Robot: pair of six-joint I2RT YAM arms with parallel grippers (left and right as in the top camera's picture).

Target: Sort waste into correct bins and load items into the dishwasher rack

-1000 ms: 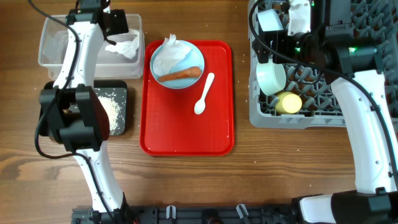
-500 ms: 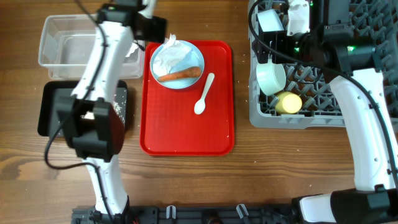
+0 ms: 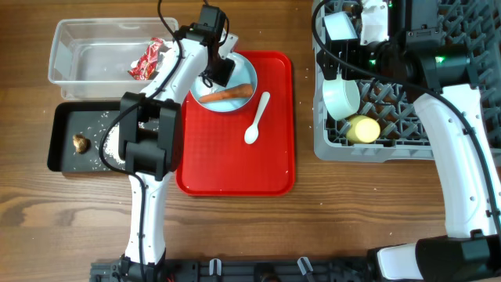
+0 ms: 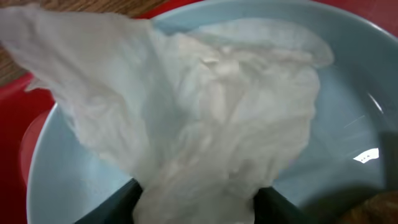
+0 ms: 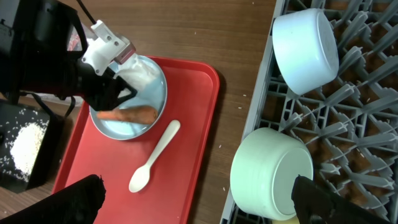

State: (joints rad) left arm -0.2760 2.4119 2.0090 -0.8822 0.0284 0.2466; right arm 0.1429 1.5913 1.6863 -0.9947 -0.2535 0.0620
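Observation:
My left gripper (image 3: 220,69) (image 4: 196,202) is open over the light-blue plate (image 3: 239,99), one finger on each side of the crumpled white tissue (image 4: 205,106). An orange carrot piece (image 3: 228,94) lies on the plate's near side. The white spoon (image 3: 257,119) lies on the red tray. The clear tub (image 3: 86,56) holds the red-and-white wrapper (image 3: 145,59). The black tray (image 3: 59,125) holds rice (image 3: 113,142) and a brown lump (image 3: 79,142). My right gripper (image 5: 202,202) is wide open and empty above the grey rack (image 3: 407,146), which holds two bowls (image 5: 305,40) (image 5: 270,174) and the yellow cup (image 3: 362,129).
The flat red tray (image 3: 235,168) sits mid-table under the plate and spoon. A few rice grains lie on the wood between tray and rack. The left arm stretches over the black tray and the tub's right end.
My left arm swung right from the clear tub to the plate and came down over the tissue. The wrapper and the brown lump came into view. The right arm has not moved.

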